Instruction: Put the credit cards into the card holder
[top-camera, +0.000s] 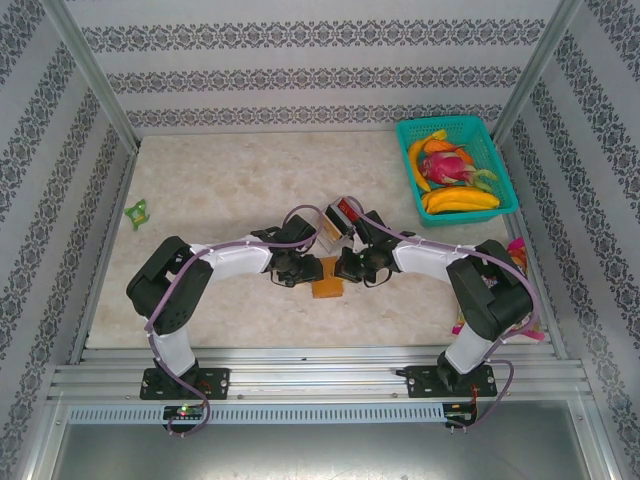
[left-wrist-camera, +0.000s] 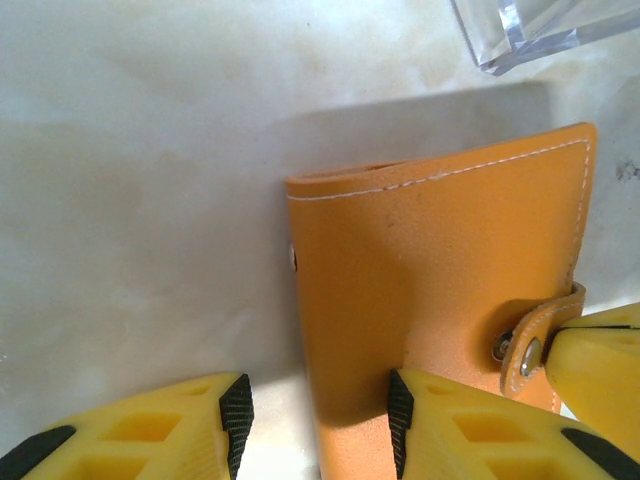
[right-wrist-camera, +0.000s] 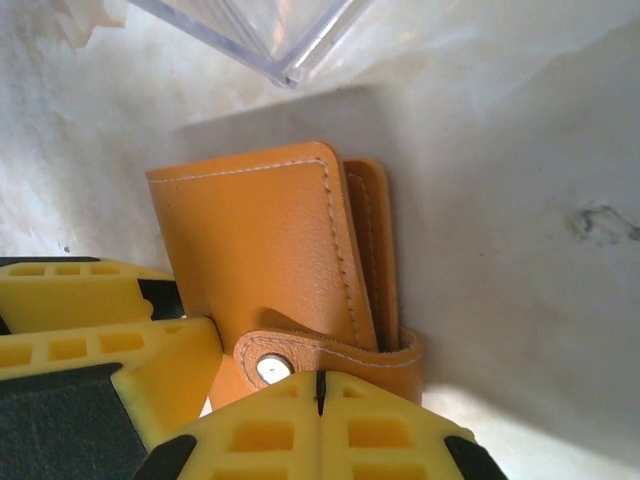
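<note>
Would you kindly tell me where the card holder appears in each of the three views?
Top external: card holder just below picture centre.
Left wrist: card holder centre-right, snap strap lower right.
Right wrist: card holder centre-left, strap at bottom.
Shared landmark: clear plastic box just beyond it.

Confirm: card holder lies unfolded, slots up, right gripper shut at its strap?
No. The card holder is folded closed, outer cover up; the right wrist view shows it. The right gripper is shut at its strap, as stated.
</note>
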